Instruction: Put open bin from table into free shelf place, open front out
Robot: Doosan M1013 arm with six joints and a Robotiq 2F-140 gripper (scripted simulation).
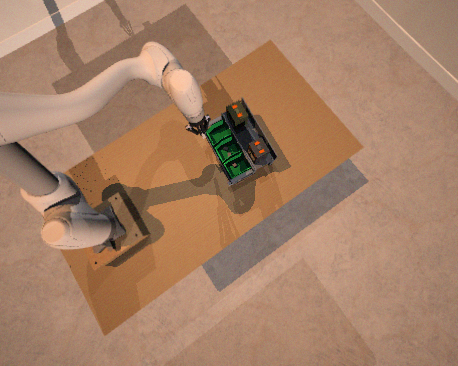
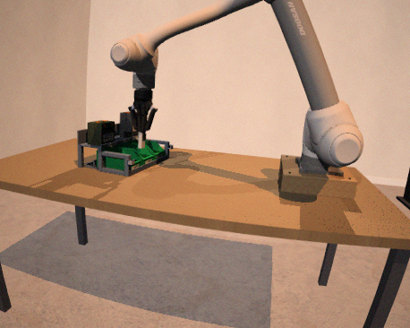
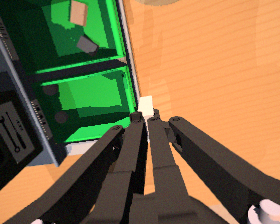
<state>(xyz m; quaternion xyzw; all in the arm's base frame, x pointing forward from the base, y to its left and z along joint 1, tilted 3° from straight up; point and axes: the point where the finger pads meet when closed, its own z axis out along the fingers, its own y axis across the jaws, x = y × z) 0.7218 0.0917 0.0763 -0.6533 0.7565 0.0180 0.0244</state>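
Observation:
Three green open bins stand side by side in the shelf row: the end bin by the gripper, the middle bin and the far end bin. They look about level, open fronts toward the robot base. Tan and grey parts lie in the middle bin; dark round shapes show in the bin by the gripper. The gripper is shut on a pale piece. The pale piece is just outside the front lip, by the nearest end bin. Whether it touches the lip I cannot tell.
The grey shelf stands on the wooden table. Two dark boxes with orange marks, one at each end, stand on its rear board. The robot base block is at the table's other end.

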